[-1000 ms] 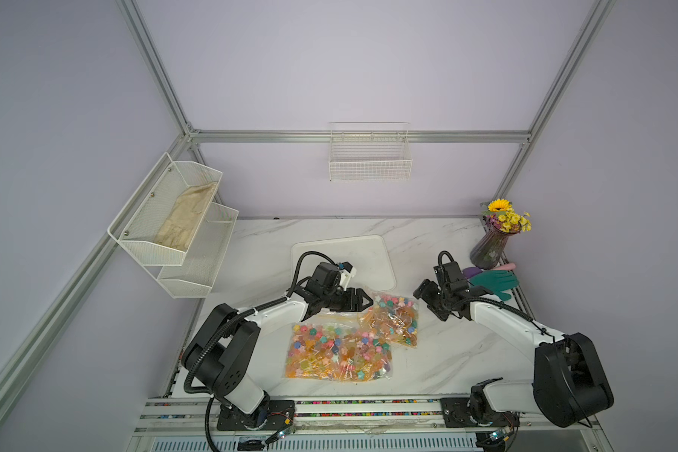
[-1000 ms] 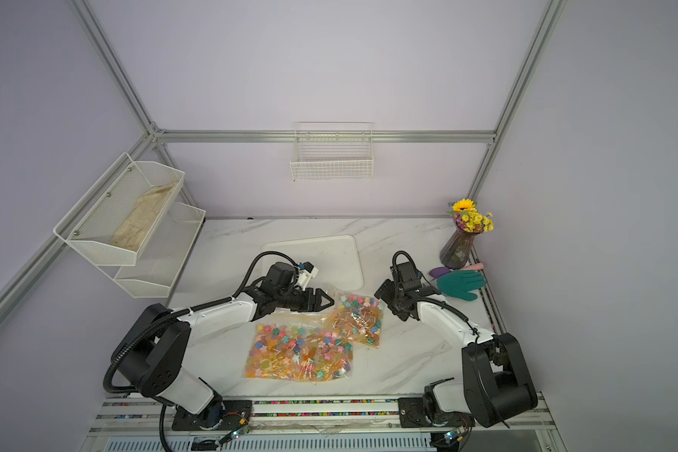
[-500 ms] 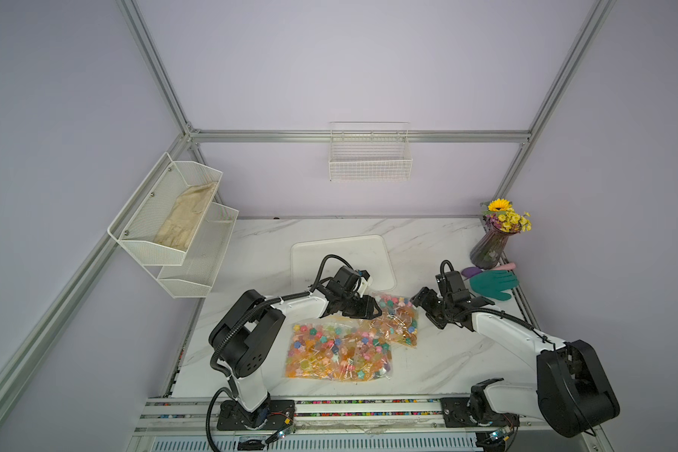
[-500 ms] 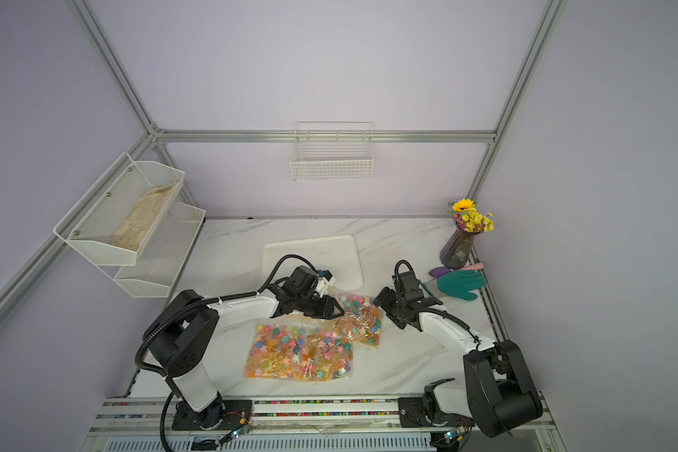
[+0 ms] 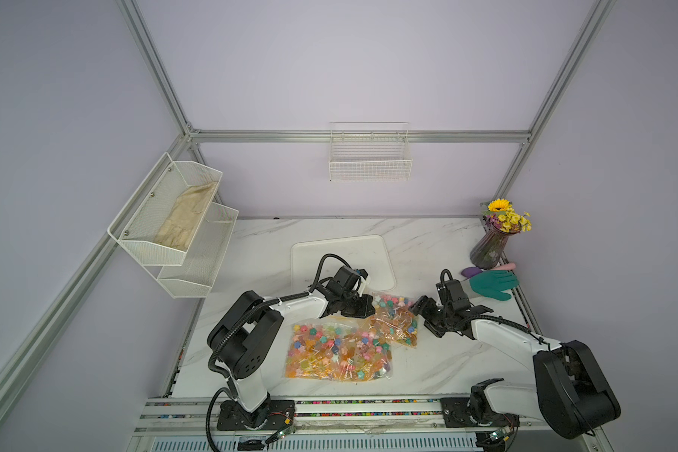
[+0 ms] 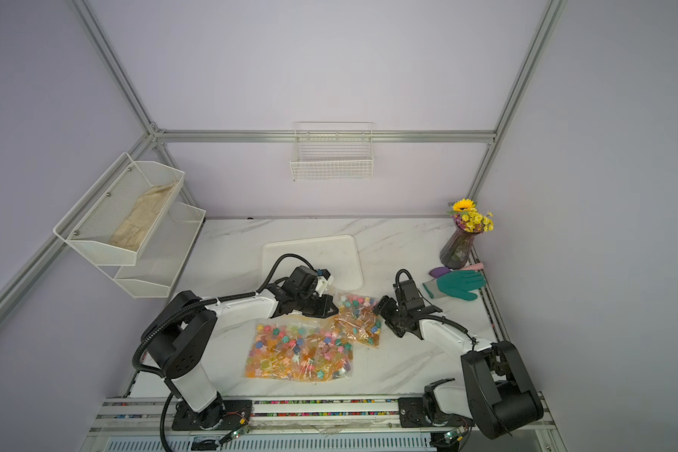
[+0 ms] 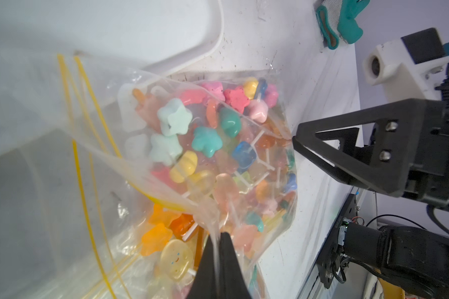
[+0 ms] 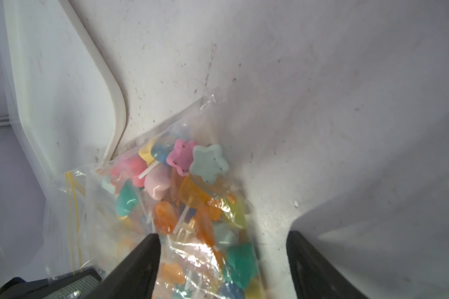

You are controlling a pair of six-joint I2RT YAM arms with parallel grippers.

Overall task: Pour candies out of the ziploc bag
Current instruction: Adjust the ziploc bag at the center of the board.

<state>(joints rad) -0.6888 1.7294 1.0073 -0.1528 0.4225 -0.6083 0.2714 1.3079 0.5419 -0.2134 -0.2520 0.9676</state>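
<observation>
A: What is shown in both top views?

B: A small ziploc bag (image 5: 395, 319) of candies (image 5: 390, 309) is seen at centre frame on the surface (image 5: 427, 371), just below the white tray (image 5: 341, 254). A larger bag (image 5: 337, 352) lies at its lower left. The left jaws are set at the small bag's left edge, the right jaws at its right.

A: And the left wrist view?

B: At bottom centre the left jaws are clenched on a fold of clear film (image 7: 213, 222), with the candies (image 7: 208, 141) heaped just above.

A: The right wrist view?

B: The right jaws are spread wide at the bottom of the frame. The ziploc bag (image 8: 197, 207) runs between them, and nothing is gripped.

A: How should it be handled?

B: Thin, limp, slippery film with a light, shifting load is expected. Bare film away from the yellow zip lines (image 7: 88, 181) is judged the best hold.
</observation>
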